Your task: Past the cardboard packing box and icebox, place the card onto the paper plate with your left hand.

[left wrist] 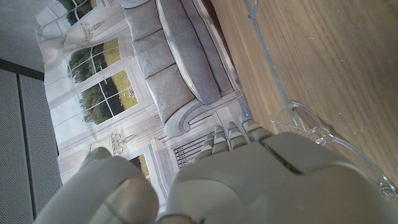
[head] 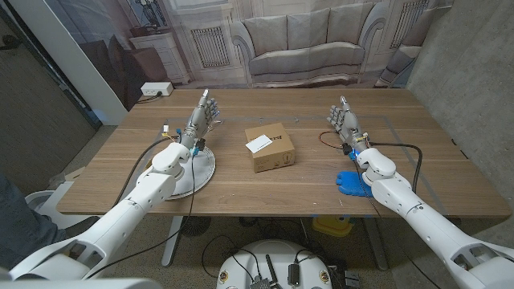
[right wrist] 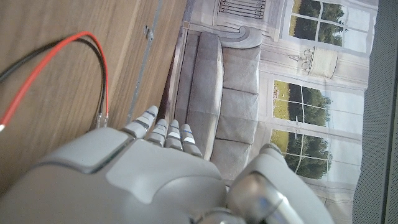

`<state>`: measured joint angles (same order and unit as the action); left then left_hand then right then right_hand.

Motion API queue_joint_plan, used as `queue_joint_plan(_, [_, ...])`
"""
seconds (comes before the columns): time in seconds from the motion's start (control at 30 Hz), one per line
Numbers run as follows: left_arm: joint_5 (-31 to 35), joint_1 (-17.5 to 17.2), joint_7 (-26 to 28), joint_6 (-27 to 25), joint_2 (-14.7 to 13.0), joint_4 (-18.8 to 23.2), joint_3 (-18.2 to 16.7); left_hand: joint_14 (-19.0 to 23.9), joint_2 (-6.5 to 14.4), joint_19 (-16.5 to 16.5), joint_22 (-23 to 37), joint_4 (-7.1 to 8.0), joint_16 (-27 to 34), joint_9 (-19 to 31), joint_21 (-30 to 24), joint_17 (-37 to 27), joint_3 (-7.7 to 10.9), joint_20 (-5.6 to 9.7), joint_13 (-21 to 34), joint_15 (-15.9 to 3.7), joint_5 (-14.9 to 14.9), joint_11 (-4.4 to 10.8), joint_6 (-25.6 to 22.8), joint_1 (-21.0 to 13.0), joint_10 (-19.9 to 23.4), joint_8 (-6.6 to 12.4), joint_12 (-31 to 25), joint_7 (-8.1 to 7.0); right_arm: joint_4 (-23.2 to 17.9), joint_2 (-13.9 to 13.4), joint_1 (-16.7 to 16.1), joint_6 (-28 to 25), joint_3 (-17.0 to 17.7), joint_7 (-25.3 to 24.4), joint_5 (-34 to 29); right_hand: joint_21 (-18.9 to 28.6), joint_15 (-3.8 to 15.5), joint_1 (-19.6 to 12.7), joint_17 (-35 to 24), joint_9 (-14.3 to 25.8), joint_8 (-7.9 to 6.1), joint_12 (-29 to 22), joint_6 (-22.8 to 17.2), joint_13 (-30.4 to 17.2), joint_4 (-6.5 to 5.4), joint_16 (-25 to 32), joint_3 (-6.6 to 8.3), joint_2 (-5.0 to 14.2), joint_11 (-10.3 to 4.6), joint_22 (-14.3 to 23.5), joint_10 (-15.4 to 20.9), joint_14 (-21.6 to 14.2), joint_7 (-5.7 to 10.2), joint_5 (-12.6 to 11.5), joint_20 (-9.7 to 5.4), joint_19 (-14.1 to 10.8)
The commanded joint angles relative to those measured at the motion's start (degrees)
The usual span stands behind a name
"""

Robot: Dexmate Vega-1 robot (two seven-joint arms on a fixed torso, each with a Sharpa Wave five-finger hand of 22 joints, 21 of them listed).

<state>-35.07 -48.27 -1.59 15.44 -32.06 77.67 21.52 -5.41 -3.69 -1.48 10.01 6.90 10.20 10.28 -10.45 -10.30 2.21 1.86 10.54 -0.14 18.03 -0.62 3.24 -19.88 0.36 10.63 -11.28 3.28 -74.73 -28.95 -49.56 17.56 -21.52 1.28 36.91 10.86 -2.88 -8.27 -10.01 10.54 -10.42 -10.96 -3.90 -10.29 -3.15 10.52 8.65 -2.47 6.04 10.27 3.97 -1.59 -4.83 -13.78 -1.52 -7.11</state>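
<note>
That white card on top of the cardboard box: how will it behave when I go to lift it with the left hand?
The card looks thin and lies flat on the cardboard box, so it is probably light, with little edge to catch. It may slide rather than lift. The left hand is open and off to the side.

A lab or test room dressed as a home: at 12 o'clock a printed backdrop (head: 281, 40) of a sofa and windows hangs behind the wooden table (head: 241, 181), with a concrete wall (head: 474, 72) at 3 o'clock.
</note>
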Motion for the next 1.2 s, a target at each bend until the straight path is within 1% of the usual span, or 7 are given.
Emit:
queue_joint_plan(0.03, [2.36,1.53,0.11,-1.94,-1.01,0.66,1.41,0.6,0.49,-0.16,0.12,-0.1,0.59,0.24,-0.52,-0.02,0.38,3.22,0.08,0.16,0.41,0.14,-0.35,-0.77,0.88,0.49,-0.31,0.06,-0.96,-0.38,-0.72,0.05,0.7,-1.52,-0.24,0.49,-0.14,-0.52,-0.29,0.07,-0.55,-0.48,-0.28,-0.16,0.1,0.15,0.25,0.21,0.1,0.13,0.4,-0.32,-0.06,-0.27,-0.05,-0.56])
queue_joint_plan(0.27, [5.11,0.54,3.29,-0.12,-0.4,1.6,1.81,1.71,1.39,0.14,0.09,-0.73,0.85,0.25,-0.69,0.02,0.9,3.13,0.09,-0.09,0.59,0.37,-1.67,-2.22,1.91,0.99,-0.67,-0.16,-1.07,-0.76,-0.39,-0.1,0.88,-0.75,0.08,0.56,-0.06,-0.63,-0.29,0.08,-0.61,-0.58,-0.4,-0.17,0.17,0.15,0.23,0.3,-0.09,0.13,0.55,-0.36,-0.07,-0.26,-0.22,-0.76])
queue_joint_plan(0.4, [5.46,0.09,3.74,0.48,-0.41,2.0,1.68,2.05,1.65,0.19,0.08,-0.97,0.9,0.26,-0.72,0.03,1.07,3.12,0.09,-0.15,0.64,0.49,-2.02,-2.75,2.39,1.09,-0.82,-0.31,0.57,-0.04,0.75,0.43,0.79,0.16,0.41,0.63,-0.09,-0.71,-0.28,0.08,-0.68,-0.7,-0.58,-0.17,0.22,0.19,0.22,0.36,-0.06,0.13,0.83,-0.53,-0.03,-0.25,-0.13,-0.95])
queue_joint_plan(0.67, [5.72,-0.7,4.42,4.04,0.99,0.46,1.2,3.58,2.39,0.51,0.08,-1.76,1.15,0.28,-0.83,0.05,1.55,3.01,0.11,-0.31,0.71,0.99,-3.69,-4.48,3.45,1.56,-1.06,-0.75,3.62,1.21,2.61,1.35,0.62,1.2,0.61,0.74,-0.07,-0.88,-0.29,0.08,-0.89,-0.96,-1.16,-0.18,0.32,0.33,0.21,0.54,-0.02,0.13,1.46,-1.05,-0.01,-0.22,-0.13,-1.33])
queue_joint_plan(0.7, [5.97,-0.77,4.74,4.24,1.06,0.36,1.18,3.9,2.67,0.45,0.08,-2.05,1.11,0.29,-0.8,0.05,1.7,2.96,0.13,-0.34,0.64,0.96,-4.29,-5.13,4.96,1.66,-1.53,-0.78,3.77,1.25,2.77,1.19,0.61,1.2,0.65,0.74,-0.12,-0.89,-0.29,0.08,-0.9,-0.99,-1.2,-0.18,0.33,0.35,0.21,0.55,-0.03,0.13,1.53,-1.11,0.05,-0.22,-0.1,-1.34])
queue_joint_plan(0.83, [7.16,-0.66,5.36,5.18,1.07,-0.24,1.24,6.1,3.01,0.56,0.09,-2.6,1.51,0.32,-0.84,0.05,1.85,3.01,0.14,-0.78,0.43,1.43,-6.34,-6.32,6.48,2.1,-1.8,-0.87,4.41,1.45,3.36,0.96,0.59,1.35,0.77,0.8,-0.22,-0.97,-0.29,0.09,-0.91,-1.15,-1.29,-0.19,0.38,0.36,0.2,0.64,0.26,0.13,1.95,-1.25,0.13,-0.2,0.01,-1.54])
queue_joint_plan(1.2, [10.27,-1.9,6.77,5.56,-0.38,2.17,1.65,7.49,3.28,0.56,0.09,-3.28,1.52,0.34,-0.83,0.07,2.04,2.96,0.15,-0.94,0.28,1.51,-8.11,-7.68,8.04,2.38,-2.01,-0.88,2.78,0.85,2.79,-0.18,0.81,-0.21,0.53,0.91,-0.44,-1.05,-0.3,0.1,-1.02,-1.28,-1.68,-0.2,0.43,0.46,0.17,0.8,0.34,0.14,2.38,-1.72,0.19,-0.14,0.11,-1.95])
